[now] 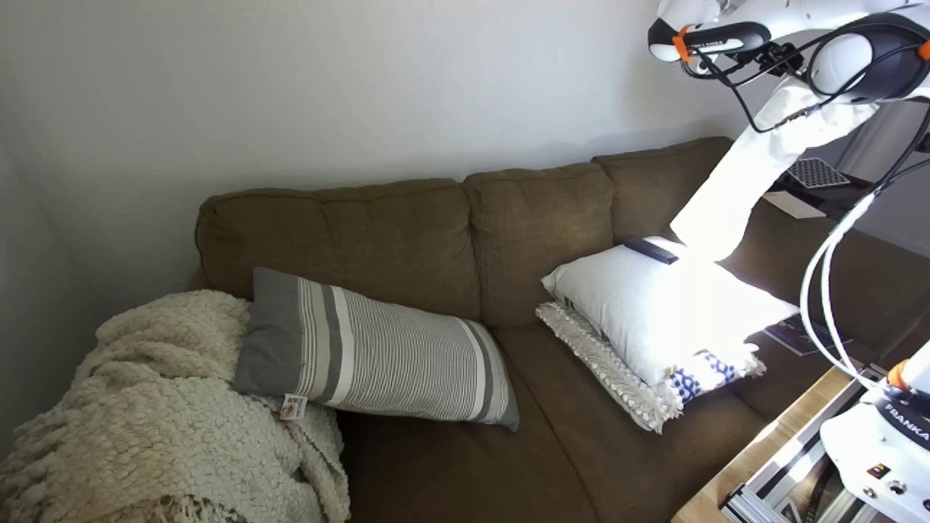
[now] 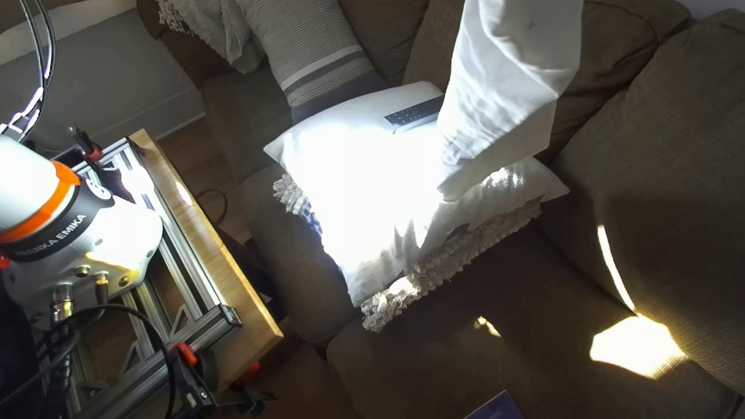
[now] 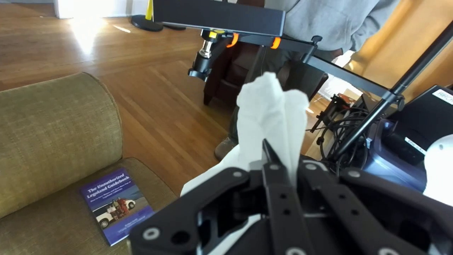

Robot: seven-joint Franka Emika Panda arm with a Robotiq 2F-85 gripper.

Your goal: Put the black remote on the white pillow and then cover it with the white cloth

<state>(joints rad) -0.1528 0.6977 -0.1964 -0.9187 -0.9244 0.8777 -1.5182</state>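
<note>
1. The end effector (image 3: 279,159) is clenched on the cloth (image 3: 270,109); in the wrist view, a pale fold stands up past its fingertips toward twelve o'clock.
2. In an exterior view, the cloth (image 1: 734,189) slants from the end effector down toward seven o'clock, its lower end over the white pillow (image 1: 617,305). Glare washes out that part, so whether the two touch cannot be told.
3. The remote (image 1: 650,250) lies on the white pillow, near its twelve o'clock edge in both exterior views. In an exterior view, the remote's (image 2: 414,113) two o'clock end runs up to the edge of the cloth.
4. The white pillow rests on a fringed cushion (image 1: 701,374) with blue marks, which shows from about eight o'clock round to four in an exterior view.
5. In that same view, the striped pillow (image 1: 407,356) lies on the brown sofa (image 1: 552,225), toward nine o'clock from the white pillow and apart from it. Its nine o'clock end is against the knit blanket (image 1: 160,414).
6. In the wrist view, a book (image 3: 116,205) lies flat on the sofa, between eight and nine o'clock from the end effector.
7. The arm's base (image 1: 879,436) stands toward four o'clock from the white pillow, on a metal frame (image 2: 174,233) atop the desk (image 2: 250,337).
8. A person (image 3: 329,21) in grey is toward one o'clock in the wrist view.
</note>
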